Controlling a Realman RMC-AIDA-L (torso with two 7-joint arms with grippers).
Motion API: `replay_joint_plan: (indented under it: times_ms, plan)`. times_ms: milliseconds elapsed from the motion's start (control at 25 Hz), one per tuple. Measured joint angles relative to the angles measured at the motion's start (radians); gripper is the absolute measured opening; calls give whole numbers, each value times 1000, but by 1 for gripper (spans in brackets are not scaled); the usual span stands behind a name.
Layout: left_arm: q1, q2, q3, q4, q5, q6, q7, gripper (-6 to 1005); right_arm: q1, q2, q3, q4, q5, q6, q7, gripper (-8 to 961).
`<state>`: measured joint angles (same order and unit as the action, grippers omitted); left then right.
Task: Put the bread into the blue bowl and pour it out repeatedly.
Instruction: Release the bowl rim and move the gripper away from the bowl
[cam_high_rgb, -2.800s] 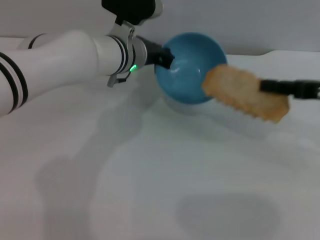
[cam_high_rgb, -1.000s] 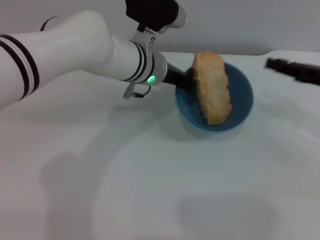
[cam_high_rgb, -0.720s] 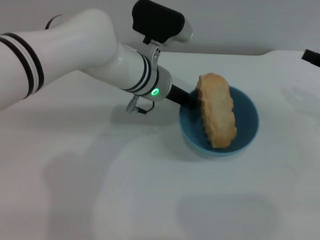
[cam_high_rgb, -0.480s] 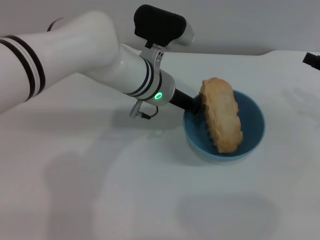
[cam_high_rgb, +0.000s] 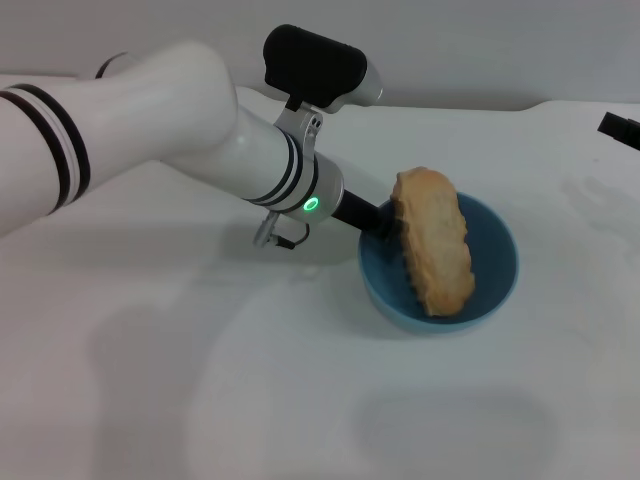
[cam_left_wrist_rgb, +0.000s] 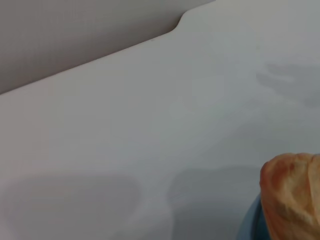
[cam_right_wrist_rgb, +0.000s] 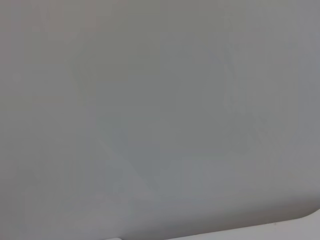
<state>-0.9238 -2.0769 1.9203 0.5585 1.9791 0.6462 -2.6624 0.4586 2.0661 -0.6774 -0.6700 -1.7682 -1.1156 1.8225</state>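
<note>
Because the bread (cam_high_rgb: 433, 243) is about as long as the blue bowl (cam_high_rgb: 494, 278) is wide, it cannot lie flat; it stands slanted inside, one end down in the bowl, the other above the rim. Behind it, the left gripper (cam_high_rgb: 378, 217) is closed on the bowl's rim, probably so the arm can tip it for pouring. Farther back, at the right edge, only the right gripper (cam_high_rgb: 620, 128) tip shows; open or closed, I cannot tell.

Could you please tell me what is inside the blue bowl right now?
The bread stands tilted inside the blue bowl, one end sticking above the rim. The left gripper holds that rim. The bowl's bottom is only partly covered by the loaf.
</note>
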Motion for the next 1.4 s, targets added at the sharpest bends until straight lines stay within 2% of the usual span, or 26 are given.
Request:
replay_joint_plan:
  times_ms: [240,560,880,960,1200,1320,1400]
  plan:
    - [2,0,48,-2,0,-18,0,-2,0,0,1,2,1,1,0,533]
    - [9,1,51,-2,0,-31,-1,0,0,-1,-1,9,1,11,-12,549]
    - [25,3,52,12,0,-24,-1,90,2,-1,0,15,1,23,-67,564]
    - [47,7,49,41,3,-27,-1,113,2,-1,-1,16,1,32,-78,568]
    - [81,17,26,116,11,-29,5,328,10,-9,1,54,-2,102,-130,580]
    - [88,19,-28,140,38,-21,11,569,6,-10,1,67,-2,140,-131,586]
    - [90,19,-43,143,52,-22,9,659,-1,-8,1,67,1,159,-141,590]
